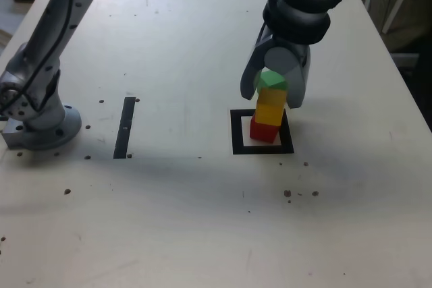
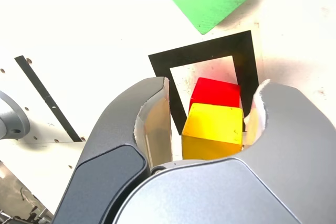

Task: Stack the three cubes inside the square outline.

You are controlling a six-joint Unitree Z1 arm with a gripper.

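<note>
Yellow cube sits on the red cube inside the square outline, green cube at the wrist view's twelve o'clock, as the open tool should rise straight, brushing neither.

I see my gripper over the yellow block, which sits on the red block inside the black square, right of the tape strip and arm base.
</note>
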